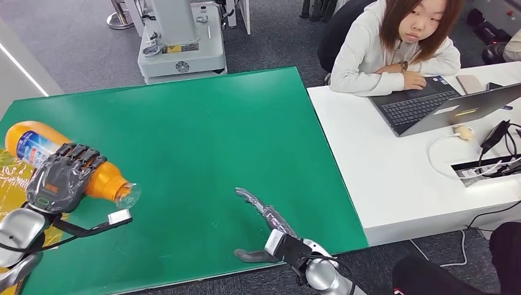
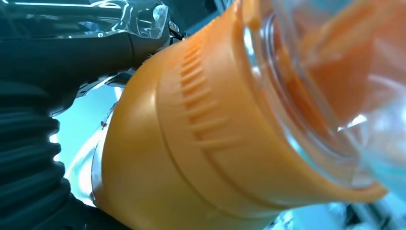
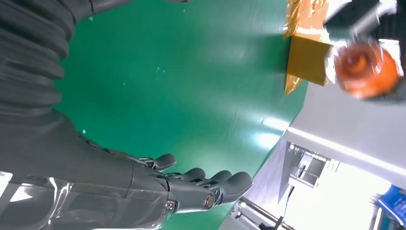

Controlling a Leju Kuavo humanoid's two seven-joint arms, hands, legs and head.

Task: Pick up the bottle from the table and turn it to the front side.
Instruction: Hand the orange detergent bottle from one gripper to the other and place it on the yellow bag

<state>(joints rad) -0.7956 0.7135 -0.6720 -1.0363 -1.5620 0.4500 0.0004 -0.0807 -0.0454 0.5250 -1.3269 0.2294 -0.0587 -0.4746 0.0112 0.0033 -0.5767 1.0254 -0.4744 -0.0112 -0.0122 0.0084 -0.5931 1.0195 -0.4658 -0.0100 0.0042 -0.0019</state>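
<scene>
An orange bottle [image 1: 37,146] with a blue label and a clear cap is held off the green table [image 1: 203,135] at its left side, lying nearly level with the cap toward the table's middle. My left hand [image 1: 61,177] grips it around the middle, fingers wrapped over the top. The left wrist view has the bottle [image 2: 201,143] close up by the cap, and the right wrist view has the bottle [image 3: 366,69] cap-on in the distance. My right hand [image 1: 265,230] hovers over the front edge of the table with fingers stretched out, holding nothing; it also appears as the right hand [image 3: 191,187].
A box covered in shiny yellow film stands at the table's left edge under the bottle. A white desk [image 1: 393,166] adjoins on the right with a laptop [image 1: 442,107], cables and a person [image 1: 393,43] leaning on it. A white machine base [image 1: 181,55] stands behind the table.
</scene>
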